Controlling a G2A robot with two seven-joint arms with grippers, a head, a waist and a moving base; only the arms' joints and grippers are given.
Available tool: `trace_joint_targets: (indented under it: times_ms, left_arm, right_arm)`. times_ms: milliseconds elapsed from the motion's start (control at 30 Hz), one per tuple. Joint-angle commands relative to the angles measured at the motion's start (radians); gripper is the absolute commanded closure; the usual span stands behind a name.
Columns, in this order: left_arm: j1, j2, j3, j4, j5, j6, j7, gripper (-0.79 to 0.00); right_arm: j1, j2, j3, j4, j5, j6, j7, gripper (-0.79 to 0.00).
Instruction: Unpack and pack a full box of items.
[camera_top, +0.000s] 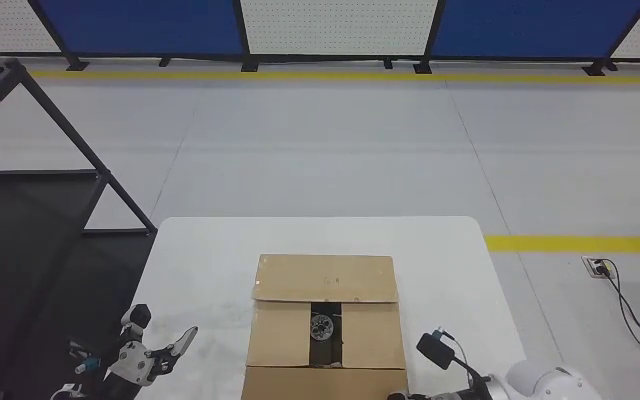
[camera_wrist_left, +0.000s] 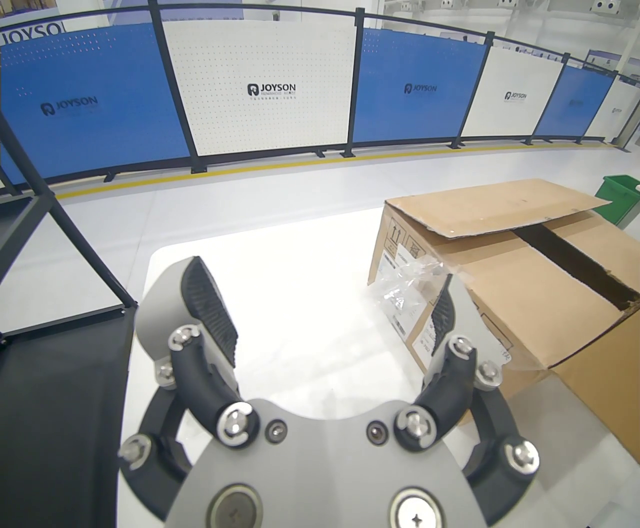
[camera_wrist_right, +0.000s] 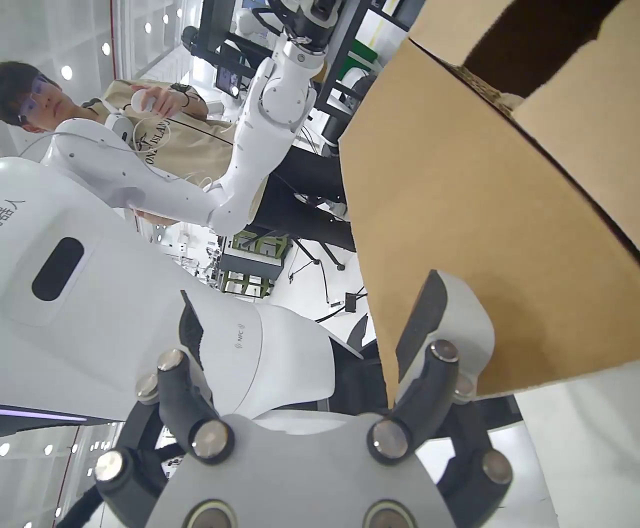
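Top view showed box (camera_top: 280, 335) on table (camera_top: 200, 260), near its front edge, flaps part open, an item (camera_top: 322, 327) visible inside. Nothing unpacked yet, by my read. Left gripper (camera_wrist_left: 325, 300) and right gripper (camera_wrist_right: 312, 305) sat beside it, jaws apart, empty.

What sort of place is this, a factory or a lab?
Probably a robot test hall or lab: blue and white fence panels close off the area, a yellow line marks the floor, and a cardboard box sits on a white worktable.

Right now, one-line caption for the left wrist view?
Open left end effector over the white table, beside a cardboard box with its top flaps partly open.
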Motion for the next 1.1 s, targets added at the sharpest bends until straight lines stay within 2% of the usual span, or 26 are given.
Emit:
trace_joint_targets:
  times_ms: [0,367,700,833,1067]
  left_arm:
    - [0.0,0.0,0.0,0.0,0.0,0.0,0.0,-0.785]
    - [0.0,0.0,0.0,0.0,0.0,0.0,0.0,-0.785]
    - [0.0,0.0,0.0,0.0,0.0,0.0,0.0,-0.785]
    - [0.0,0.0,0.0,0.0,0.0,0.0,0.0,-0.785]
    - [0.0,0.0,0.0,0.0,0.0,0.0,0.0,-0.785]
  right_arm:
    - [0.012,0.009,-0.025,0.025,-0.007,-0.008,-0.008,-0.785]
    - [0.145,0.035,-0.2,0.215,-0.012,-0.06,-0.06,-0.785]
    - [0.216,0.06,-0.3,0.25,0.001,-0.098,-0.098,-0.785]
    - [0.221,0.08,-0.304,0.228,0.01,-0.124,-0.124,-0.785]
    - [0.176,0.139,-0.237,0.13,0.025,-0.165,-0.165,-0.785]
